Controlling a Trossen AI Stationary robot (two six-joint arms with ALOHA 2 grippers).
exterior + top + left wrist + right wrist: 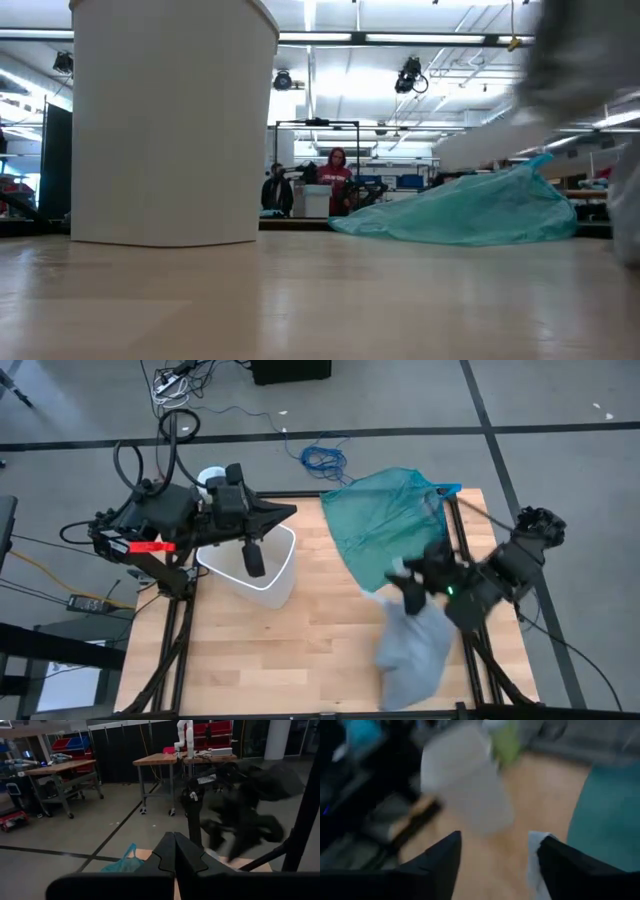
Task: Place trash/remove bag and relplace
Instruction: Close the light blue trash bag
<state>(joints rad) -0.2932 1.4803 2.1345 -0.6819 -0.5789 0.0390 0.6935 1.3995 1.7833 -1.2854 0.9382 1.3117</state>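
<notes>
The bag point(415, 650), pale grey-white and crumpled, is in the air over the table's near right part, just below my right gripper point(402, 584). In its blurred wrist view that gripper point(495, 840) is open, its fingers wide apart. The white bin point(262, 575) stands on the table's left part and looms at the left in the low view point(170, 120). My left gripper point(290, 512) is shut and level above the bin's far rim, holding nothing point(174, 851). The trash is out of view. My right gripper is open. A pale strip point(536, 851), probably the bag's top, shows against the inner side of one finger. I cannot tell whether it touches.
A teal-green plastic bag point(385, 520) lies spread over the table's far right part point(470, 210). Bare wood shows between the bin and the two bags. People stand in the room beyond the table point(335, 178).
</notes>
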